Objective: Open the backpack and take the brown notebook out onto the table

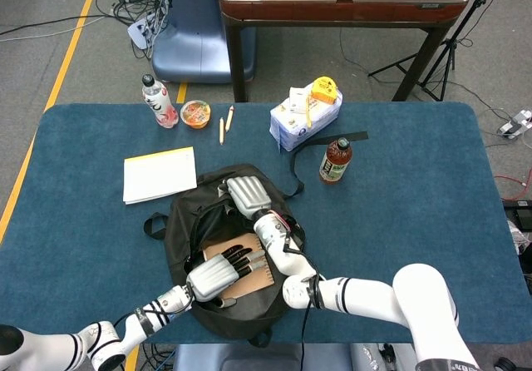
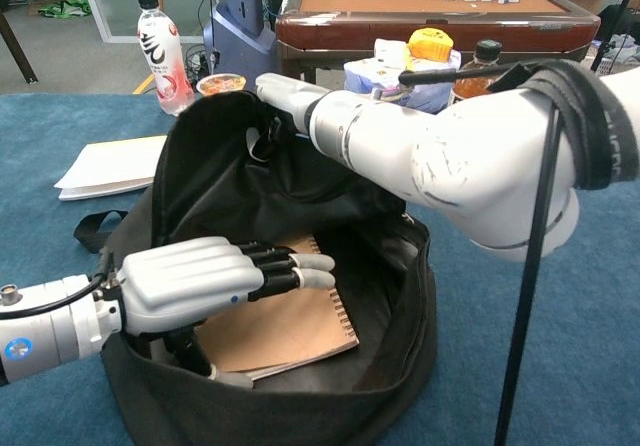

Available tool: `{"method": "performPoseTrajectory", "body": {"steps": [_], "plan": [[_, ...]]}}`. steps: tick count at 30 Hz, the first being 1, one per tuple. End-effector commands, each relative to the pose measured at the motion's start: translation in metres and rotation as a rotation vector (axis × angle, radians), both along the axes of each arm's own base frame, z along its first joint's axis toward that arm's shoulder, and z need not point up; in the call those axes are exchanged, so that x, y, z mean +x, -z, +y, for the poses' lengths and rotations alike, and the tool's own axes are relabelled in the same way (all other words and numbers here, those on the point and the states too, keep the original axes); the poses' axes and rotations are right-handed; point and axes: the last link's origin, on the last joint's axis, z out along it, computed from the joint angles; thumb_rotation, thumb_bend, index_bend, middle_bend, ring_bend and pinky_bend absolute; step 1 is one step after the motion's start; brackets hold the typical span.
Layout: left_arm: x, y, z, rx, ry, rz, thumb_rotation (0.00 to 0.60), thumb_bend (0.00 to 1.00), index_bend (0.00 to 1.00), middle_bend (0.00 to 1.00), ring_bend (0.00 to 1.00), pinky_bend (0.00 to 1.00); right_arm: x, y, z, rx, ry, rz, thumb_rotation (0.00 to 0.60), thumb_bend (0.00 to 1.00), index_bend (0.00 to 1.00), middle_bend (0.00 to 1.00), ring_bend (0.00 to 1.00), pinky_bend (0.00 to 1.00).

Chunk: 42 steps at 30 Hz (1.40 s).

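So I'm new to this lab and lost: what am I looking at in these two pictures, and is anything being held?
Two robot arms with human-like hands work at a blue table. One picture looks down from the robot's head, the other forward from its chest. The right hand holds the rim of the black backpack open; the left hand is open over the brown notebook inside. Around it lie a white notepad, two bottles, a snack cup, pencils and a tissue pack.

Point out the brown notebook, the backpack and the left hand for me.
Brown notebook (image 2: 300,326), chest view, on its bare cover.
Backpack (image 2: 215,161), chest view, on the raised black flap.
Left hand (image 2: 190,281), chest view, on the back of the hand.
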Motion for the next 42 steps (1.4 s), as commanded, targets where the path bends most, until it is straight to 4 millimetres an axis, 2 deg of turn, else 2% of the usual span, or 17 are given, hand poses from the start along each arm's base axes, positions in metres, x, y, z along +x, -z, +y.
{"method": "performPoseTrajectory", "body": {"steps": [1, 10, 18, 31, 42], "plan": [[-0.004, -0.003, 0.006, 0.018, -0.022, 0.0, 0.6, 0.19, 0.0, 0.0, 0.0, 0.06, 0.0, 0.0, 0.0, -0.001, 0.0, 0.0, 0.6, 0.74, 0.64, 0.42, 0.34, 0.41], [-0.013, -0.015, 0.023, 0.079, -0.062, 0.01, 0.6, 0.19, 0.0, 0.0, 0.0, 0.06, 0.001, 0.001, 0.0, -0.002, 0.002, 0.002, 0.6, 0.74, 0.64, 0.42, 0.34, 0.41], [-0.01, -0.019, 0.005, 0.071, -0.014, 0.003, 0.6, 0.19, 0.0, 0.0, 0.0, 0.06, 0.0, 0.0, -0.003, -0.005, 0.008, -0.001, 0.6, 0.74, 0.64, 0.42, 0.34, 0.41], [-0.019, -0.014, 0.009, 0.119, -0.032, 0.06, 0.6, 0.19, 0.0, 0.0, 0.0, 0.06, 0.0, -0.004, -0.008, -0.019, 0.018, 0.002, 0.6, 0.74, 0.64, 0.42, 0.34, 0.41], [-0.016, -0.01, 0.007, 0.106, -0.051, 0.059, 0.6, 0.19, 0.0, 0.0, 0.0, 0.06, -0.002, -0.001, -0.008, -0.016, 0.024, 0.004, 0.6, 0.74, 0.64, 0.42, 0.34, 0.41]]}}
